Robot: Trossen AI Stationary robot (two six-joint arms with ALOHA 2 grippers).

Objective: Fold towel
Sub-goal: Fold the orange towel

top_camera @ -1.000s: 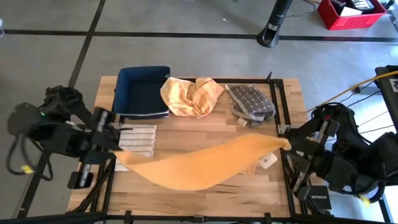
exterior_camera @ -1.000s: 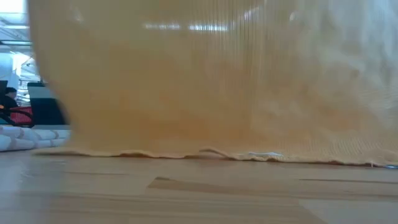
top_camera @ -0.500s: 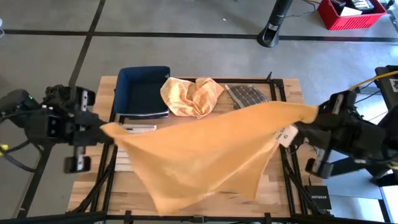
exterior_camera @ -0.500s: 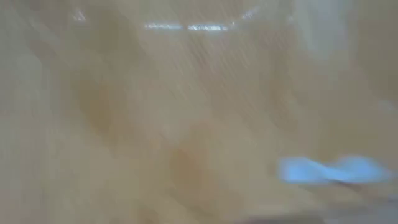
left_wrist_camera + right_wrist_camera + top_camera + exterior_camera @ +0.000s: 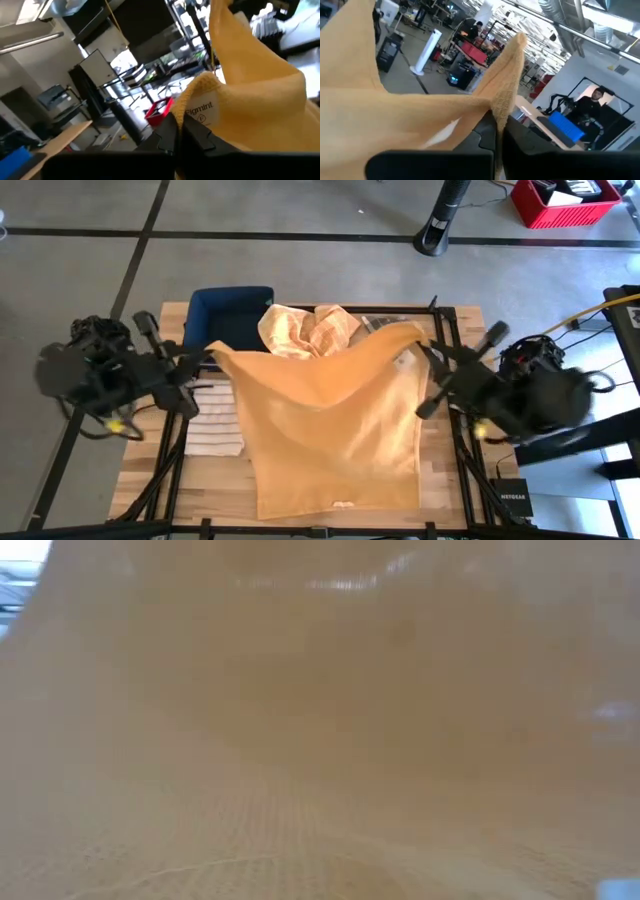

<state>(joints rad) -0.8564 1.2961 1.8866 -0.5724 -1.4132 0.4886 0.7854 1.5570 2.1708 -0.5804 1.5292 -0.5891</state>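
A plain orange towel [image 5: 325, 420] is spread between my two grippers over the middle of the table, and it fills the low view [image 5: 320, 740]. Its far edge sags between the two held corners. Its near edge [image 5: 340, 505] lies by the table's near edge. My left gripper [image 5: 207, 358] is shut on the towel's far left corner. My right gripper [image 5: 424, 343] is shut on its far right corner. Both grippers stand level above the table. My left gripper pinches the towel's far left corner [image 5: 196, 102], by the white label, between its two fingers [image 5: 172, 135]. It comes in level from the table's left. The cloth slopes away from the raised corner toward the table's near edge. My right gripper pinches the far right corner [image 5: 506, 95] between its fingers [image 5: 487, 131], level from the table's right. A tip of cloth stands up past the fingers. The rest slopes down toward the table.
At the back of the table lie a dark blue open bin [image 5: 232, 318] and a crumpled orange checked towel [image 5: 303, 330]. A grey checked cloth [image 5: 372, 322] shows just behind the held towel. A striped white towel [image 5: 215, 418] lies at the left. Black frame rails [image 5: 460, 430] line both table sides.
Both grippers have swung toward the table's far edge and drawn closer together, turning as they went. The towel, which hung as a narrow band between them, has billowed out toward the near edge and now lies spread, with its far edge still raised.
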